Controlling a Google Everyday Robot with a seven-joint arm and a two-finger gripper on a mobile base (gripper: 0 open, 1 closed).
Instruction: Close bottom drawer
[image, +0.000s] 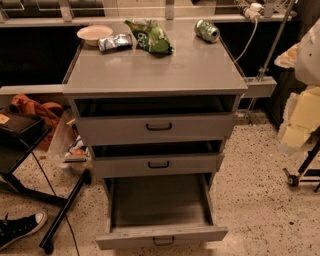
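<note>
As bottom drawer (161, 239) juts past desk's (165, 70) front edge, off-centre push may jam it. Claw in view, open.

1. I cannot read a single word, brand or number here.
2. The green bag (150, 35) on the cabinet top (160, 70) carries pale print, too blurred to make out.
3. The green can (207, 30) and the silver packet (115, 42) show markings I cannot read either.
4. My gripper (296, 131), at the far right and higher than the cabinet top, shows no legible label.
</note>
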